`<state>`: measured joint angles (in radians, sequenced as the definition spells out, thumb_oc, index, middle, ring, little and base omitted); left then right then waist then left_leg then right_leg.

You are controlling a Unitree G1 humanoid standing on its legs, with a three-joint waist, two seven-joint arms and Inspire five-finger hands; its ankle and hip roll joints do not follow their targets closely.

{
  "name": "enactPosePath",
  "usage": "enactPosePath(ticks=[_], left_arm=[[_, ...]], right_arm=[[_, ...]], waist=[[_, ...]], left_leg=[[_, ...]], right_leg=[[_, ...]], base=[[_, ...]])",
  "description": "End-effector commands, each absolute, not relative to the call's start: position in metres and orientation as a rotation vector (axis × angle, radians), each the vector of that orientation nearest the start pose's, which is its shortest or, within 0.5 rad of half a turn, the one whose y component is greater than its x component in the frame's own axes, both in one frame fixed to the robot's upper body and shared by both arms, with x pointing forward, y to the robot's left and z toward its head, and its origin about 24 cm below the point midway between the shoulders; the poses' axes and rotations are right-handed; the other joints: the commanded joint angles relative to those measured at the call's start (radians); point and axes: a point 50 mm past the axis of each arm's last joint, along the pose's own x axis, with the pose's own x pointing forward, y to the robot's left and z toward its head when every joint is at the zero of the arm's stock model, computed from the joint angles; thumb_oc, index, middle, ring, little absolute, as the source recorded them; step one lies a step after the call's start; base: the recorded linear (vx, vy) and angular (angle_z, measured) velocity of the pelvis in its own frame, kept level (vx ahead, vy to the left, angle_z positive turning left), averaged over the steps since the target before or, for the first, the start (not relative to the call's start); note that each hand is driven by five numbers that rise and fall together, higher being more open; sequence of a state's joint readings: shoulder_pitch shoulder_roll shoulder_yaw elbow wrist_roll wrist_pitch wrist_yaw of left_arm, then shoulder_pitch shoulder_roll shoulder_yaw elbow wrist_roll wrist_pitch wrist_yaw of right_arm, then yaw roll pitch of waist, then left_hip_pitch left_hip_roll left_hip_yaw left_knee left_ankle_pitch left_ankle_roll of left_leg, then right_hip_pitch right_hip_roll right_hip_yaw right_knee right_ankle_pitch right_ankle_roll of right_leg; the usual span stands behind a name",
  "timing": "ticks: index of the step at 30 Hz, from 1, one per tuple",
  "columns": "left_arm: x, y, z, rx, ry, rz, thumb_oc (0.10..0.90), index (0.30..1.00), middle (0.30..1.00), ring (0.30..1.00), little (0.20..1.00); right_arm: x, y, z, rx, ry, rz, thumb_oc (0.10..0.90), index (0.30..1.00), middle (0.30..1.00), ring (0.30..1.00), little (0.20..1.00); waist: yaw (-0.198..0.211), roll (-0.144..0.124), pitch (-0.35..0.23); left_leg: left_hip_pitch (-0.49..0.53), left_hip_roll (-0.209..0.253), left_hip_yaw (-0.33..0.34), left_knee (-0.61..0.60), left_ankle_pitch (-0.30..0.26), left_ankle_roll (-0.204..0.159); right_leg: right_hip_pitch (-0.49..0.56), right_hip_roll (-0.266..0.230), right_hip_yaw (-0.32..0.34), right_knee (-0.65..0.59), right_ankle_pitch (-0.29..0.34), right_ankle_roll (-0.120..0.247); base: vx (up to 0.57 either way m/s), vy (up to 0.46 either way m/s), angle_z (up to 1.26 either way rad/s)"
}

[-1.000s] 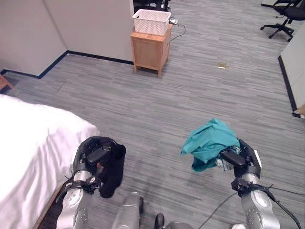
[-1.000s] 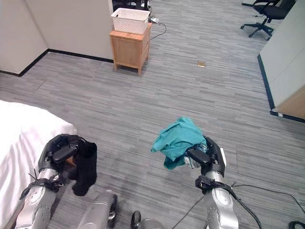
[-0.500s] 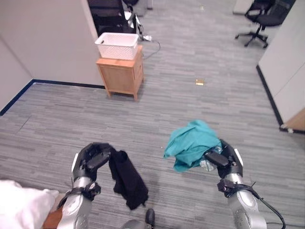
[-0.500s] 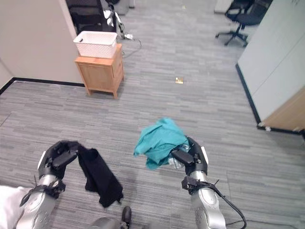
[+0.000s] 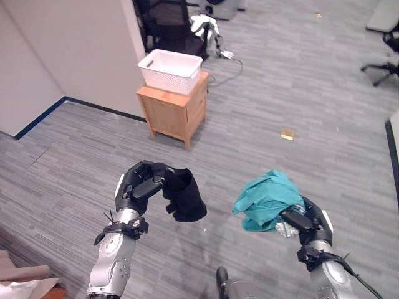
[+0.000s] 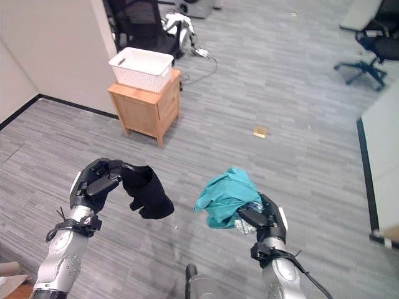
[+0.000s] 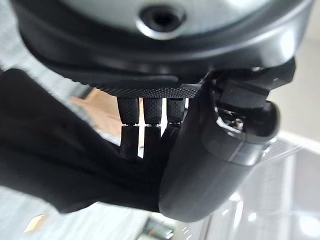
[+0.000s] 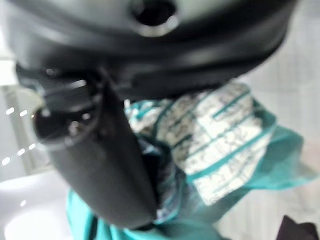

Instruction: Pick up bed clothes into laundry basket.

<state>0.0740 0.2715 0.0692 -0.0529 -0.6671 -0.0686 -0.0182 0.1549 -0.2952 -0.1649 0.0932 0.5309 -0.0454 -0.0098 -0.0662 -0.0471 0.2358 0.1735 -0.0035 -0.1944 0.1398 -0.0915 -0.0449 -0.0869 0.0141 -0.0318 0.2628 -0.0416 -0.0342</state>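
My left hand [image 5: 142,185] is shut on a black garment [image 5: 184,198] that hangs from its fingers above the floor; the left wrist view shows the fingers [image 7: 144,131] curled into the black cloth [image 7: 45,150]. A teal garment [image 5: 268,198] with a white patterned lining [image 8: 220,140] is bunched in my right hand [image 5: 304,219], which is shut on it. The white laundry basket [image 5: 171,71] stands on a small wooden cabinet [image 5: 174,112] farther ahead, to the left of my right hand.
A grey partition wall [image 5: 68,50] rises left of the cabinet. Black office chairs [image 5: 165,28] stand behind the basket, another chair [image 6: 374,47] at the far right. A small tan scrap [image 5: 287,134] lies on the floor. A corner of the bed [image 5: 25,283] shows at lower left.
The camera has turned, so basket and cabinet now sit nearer and more central, and the bed has slid almost out of view. Both hands stay shut on their garments; the black one is raised higher.
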Motion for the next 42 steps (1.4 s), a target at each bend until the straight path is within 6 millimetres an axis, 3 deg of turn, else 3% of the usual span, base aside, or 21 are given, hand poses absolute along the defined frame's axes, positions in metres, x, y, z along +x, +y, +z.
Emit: enactPosePath(ticks=[1,2,3,4,5,8,10,11,12,14,16,19,20,21,23,24,27,30,35,38,42], left_arm=[[0.236,0.249,0.125,-0.345,-0.474,0.093,0.400,0.300,0.300,0.300,0.300],[0.236,0.249,0.125,-0.345,-0.474,0.093,0.400,0.300,0.300,0.300,0.300],[0.235,0.256,0.127,-0.332,-0.490,0.128,0.400,0.300,0.300,0.300,0.300],[0.235,0.256,0.128,-0.332,-0.491,0.128,0.400,0.300,0.300,0.300,0.300],[0.234,0.261,0.130,-0.319,-0.502,0.143,0.400,0.300,0.300,0.300,0.300],[0.232,0.269,0.132,-0.348,-0.529,0.201,0.400,0.300,0.300,0.300,0.300],[0.232,0.271,0.130,-0.384,-0.536,0.232,0.400,0.300,0.300,0.300,0.300],[0.221,0.284,0.133,-0.433,-0.590,0.309,0.400,0.300,0.300,0.300,0.300],[0.220,0.284,0.132,-0.433,-0.588,0.312,0.400,0.300,0.300,0.300,0.300],[0.210,0.296,0.136,-0.367,-0.610,0.372,0.400,0.300,0.300,0.300,0.300],[0.201,0.306,0.142,-0.345,-0.648,0.426,0.400,0.300,0.300,0.300,0.300],[0.189,0.319,0.151,-0.253,-0.673,0.497,0.400,0.300,0.300,0.300,0.300],[0.181,0.328,0.152,-0.194,-0.669,0.536,0.400,0.300,0.300,0.300,0.300],[0.181,0.328,0.152,-0.194,-0.669,0.536,0.400,0.300,0.300,0.300,0.300],[0.184,0.325,0.155,-0.196,-0.683,0.530,0.400,0.300,0.300,0.300,0.300],[0.184,0.324,0.156,-0.198,-0.686,0.520,0.400,0.300,0.300,0.300,0.300],[0.192,0.317,0.159,-0.165,-0.668,0.483,0.400,0.300,0.300,0.300,0.300],[0.197,0.313,0.162,-0.186,-0.672,0.443,0.400,0.300,0.300,0.300,0.300],[0.194,0.321,0.155,-0.224,-0.662,0.492,0.400,0.300,0.300,0.300,0.300],[0.191,0.327,0.149,-0.210,-0.637,0.543,0.400,0.300,0.300,0.300,0.300],[0.196,0.329,0.148,-0.192,-0.626,0.545,0.400,0.300,0.300,0.300,0.300]], right_arm=[[0.225,-0.259,0.072,0.183,-0.195,-0.162,0.400,0.300,0.300,0.300,0.300],[0.225,-0.259,0.072,0.183,-0.195,-0.162,0.400,0.300,0.300,0.300,0.300],[0.226,-0.262,0.077,0.182,-0.219,-0.164,0.400,0.300,0.300,0.300,0.300],[0.226,-0.262,0.077,0.183,-0.220,-0.164,0.400,0.300,0.300,0.300,0.300],[0.224,-0.268,0.079,0.179,-0.226,-0.180,0.400,0.300,0.300,0.300,0.300],[0.227,-0.276,0.083,0.173,-0.235,-0.235,0.400,0.300,0.300,0.300,0.300],[0.227,-0.277,0.083,0.188,-0.239,-0.248,0.400,0.300,0.300,0.300,0.300],[0.224,-0.278,0.085,0.191,-0.255,-0.263,0.400,0.300,0.300,0.300,0.300],[0.224,-0.278,0.085,0.190,-0.253,-0.262,0.400,0.300,0.300,0.300,0.300],[0.225,-0.277,0.085,0.165,-0.248,-0.258,0.400,0.300,0.300,0.300,0.300],[0.228,-0.273,0.089,0.142,-0.260,-0.239,0.400,0.300,0.300,0.300,0.300],[0.231,-0.271,0.092,0.116,-0.250,-0.222,0.400,0.300,0.300,0.300,0.300],[0.230,-0.264,0.088,0.148,-0.254,-0.192,0.400,0.300,0.300,0.300,0.300],[0.230,-0.264,0.088,0.147,-0.254,-0.192,0.400,0.300,0.300,0.300,0.300],[0.234,-0.256,0.086,0.152,-0.241,-0.170,0.400,0.300,0.300,0.300,0.300],[0.236,-0.252,0.086,0.143,-0.235,-0.146,0.400,0.300,0.300,0.300,0.300],[0.240,-0.245,0.088,0.131,-0.235,-0.127,0.400,0.300,0.300,0.300,0.300],[0.242,-0.241,0.090,0.145,-0.241,-0.111,0.400,0.300,0.300,0.300,0.300],[0.242,-0.244,0.092,0.163,-0.256,-0.126,0.400,0.300,0.300,0.300,0.300],[0.239,-0.247,0.092,0.158,-0.256,-0.133,0.400,0.300,0.300,0.300,0.300],[0.237,-0.252,0.091,0.164,-0.261,-0.160,0.400,0.300,0.300,0.300,0.300]], waist=[[0.024,0.006,-0.104],[0.021,0.006,-0.104],[0.029,-0.006,-0.099],[0.026,-0.009,-0.102],[0.044,-0.042,-0.071],[0.084,-0.049,-0.036],[0.097,-0.042,-0.038],[0.135,-0.030,-0.051],[0.137,-0.040,-0.051],[0.172,-0.017,-0.064],[0.197,-0.011,-0.070],[0.229,-0.018,-0.085],[0.248,-0.027,-0.111],[0.250,-0.030,-0.114],[0.250,-0.008,-0.109],[0.237,0.000,-0.097],[0.199,0.029,-0.072],[0.189,0.038,-0.058],[0.158,0.018,-0.037],[0.136,0.013,-0.041],[0.101,0.007,-0.050]], left_leg=[[0.032,-0.005,-0.013,0.072,0.007,0.023],[0.030,-0.005,-0.016,0.075,0.005,0.023],[-0.055,0.027,0.027,0.312,0.122,-0.005],[-0.061,0.024,0.025,0.313,0.125,-0.005],[-0.187,0.011,0.081,0.591,0.182,0.006],[-0.378,-0.023,0.153,0.795,0.118,0.013],[-0.429,-0.051,0.159,0.756,0.097,0.018],[-0.499,-0.059,0.144,0.520,0.104,0.027],[-0.482,-0.066,0.152,0.495,0.111,0.028],[-0.478,-0.051,0.131,0.205,0.130,0.034],[-0.428,-0.043,0.131,-0.024,0.227,0.024],[-0.411,-0.029,0.189,-0.026,0.242,0.022],[-0.367,-0.056,0.191,-0.025,0.203,0.069],[-0.366,-0.058,0.192,-0.028,0.199,0.069],[-0.306,-0.054,0.204,-0.058,0.188,0.100],[-0.257,-0.055,0.213,-0.082,0.169,0.115],[-0.167,-0.049,0.206,-0.101,0.126,0.140],[-0.111,-0.032,0.203,-0.096,0.078,0.128],[-0.045,-0.052,0.165,-0.089,-0.003,0.097],[0.012,-0.043,0.137,-0.088,-0.060,0.075],[0.056,-0.025,0.098,-0.053,-0.084,0.045]], right_leg=[[-0.033,-0.077,0.039,-0.115,0.107,0.111],[-0.032,-0.078,0.036,-0.116,0.107,0.110],[0.035,-0.058,0.005,-0.155,0.090,0.074],[0.033,-0.062,0.003,-0.159,0.094,0.074],[0.097,-0.062,-0.002,-0.181,0.074,0.035],[0.163,-0.051,-0.019,-0.210,0.050,0.012],[0.182,-0.048,-0.010,-0.216,0.037,0.012],[0.220,-0.039,-0.005,-0.215,-0.004,0.018],[0.223,-0.050,0.000,-0.213,-0.007,0.018],[0.261,-0.025,0.008,-0.224,-0.043,0.025],[0.313,-0.017,0.015,-0.244,-0.066,0.027],[0.349,-0.044,0.005,-0.202,-0.086,0.045],[0.309,-0.093,-0.009,-0.002,0.004,0.119],[0.305,-0.096,-0.006,0.004,-0.001,0.120],[0.190,-0.129,-0.034,0.241,0.158,0.175],[0.137,-0.154,-0.055,0.356,0.185,0.185],[0.023,-0.203,-0.139,0.485,0.132,0.158],[-0.024,-0.290,-0.210,0.372,0.093,0.132],[-0.058,-0.229,-0.180,-0.015,0.091,0.138],[-0.072,-0.189,-0.131,-0.196,0.160,0.163],[-0.099,-0.194,-0.100,-0.215,0.235,0.182]], base=[[0.21,-0.160,0.18],[0.40,-0.400,0.37],[0.19,-0.243,0.42],[0.36,-0.495,0.66],[0.13,-0.238,0.47],[0.21,-0.325,0.30],[0.33,-0.032,0.04],[0.38,-0.016,0.02],[0.55,0.006,0.11],[0.41,0.050,-0.04],[0.45,0.043,-0.20],[0.46,0.097,-0.40],[0.49,0.171,-0.65],[0.47,0.195,-0.89],[0.27,0.188,-0.46],[0.28,0.240,-0.15],[0.25,0.174,0.17],[0.34,-0.012,0.22],[0.30,-0.120,0.24],[0.42,-0.163,0.21],[0.41,-0.207,0.47]])
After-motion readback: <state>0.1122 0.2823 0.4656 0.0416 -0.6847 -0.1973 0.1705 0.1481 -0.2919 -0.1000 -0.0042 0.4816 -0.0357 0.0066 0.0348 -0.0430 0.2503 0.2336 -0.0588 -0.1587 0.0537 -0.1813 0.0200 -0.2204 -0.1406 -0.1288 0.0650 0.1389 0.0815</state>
